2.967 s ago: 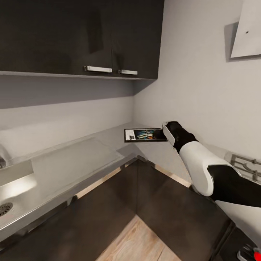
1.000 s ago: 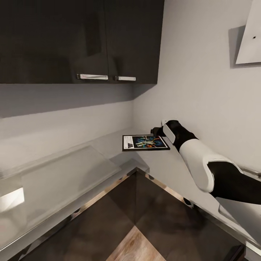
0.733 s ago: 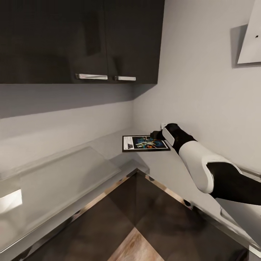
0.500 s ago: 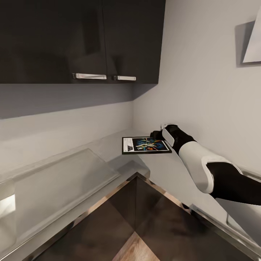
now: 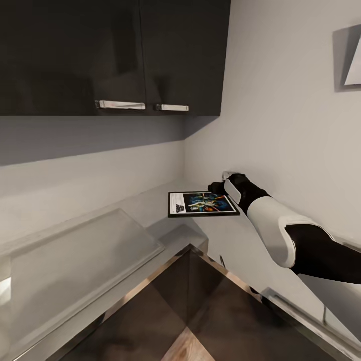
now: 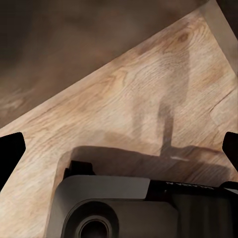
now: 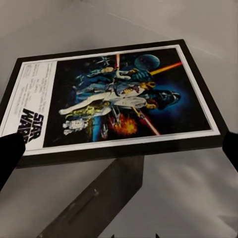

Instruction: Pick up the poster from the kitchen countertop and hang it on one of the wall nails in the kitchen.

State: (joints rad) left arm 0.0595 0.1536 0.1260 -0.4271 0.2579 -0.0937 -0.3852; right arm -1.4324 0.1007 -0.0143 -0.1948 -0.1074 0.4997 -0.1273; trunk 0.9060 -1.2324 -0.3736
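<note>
The black-framed Star Wars poster (image 5: 203, 204) hangs flat a little above the light grey kitchen countertop (image 5: 233, 238), near the inner corner, and casts a shadow on the worktop. My right gripper (image 5: 214, 188) is at the poster's far right edge, and the poster moves with it. In the right wrist view the poster (image 7: 119, 99) shows its white title strip at one end, and the dark fingertips (image 7: 10, 151) of my right gripper (image 7: 119, 148) sit at the frame's sides. My left gripper (image 6: 119, 148) hangs open over the wooden floor (image 6: 148, 89).
Dark upper cabinets (image 5: 150, 50) with metal handles hang over the corner. A grey slab (image 5: 75, 250) lies on the left run of the worktop. A hood corner (image 5: 353, 65) juts out on the right wall. Glossy dark cabinet fronts (image 5: 200, 301) stand below. My base (image 6: 124, 208) shows under the left gripper.
Three seconds ago the poster was already off the worktop in my right gripper; now it is still off the surface. The whole head view has shifted, so the camera moved.
</note>
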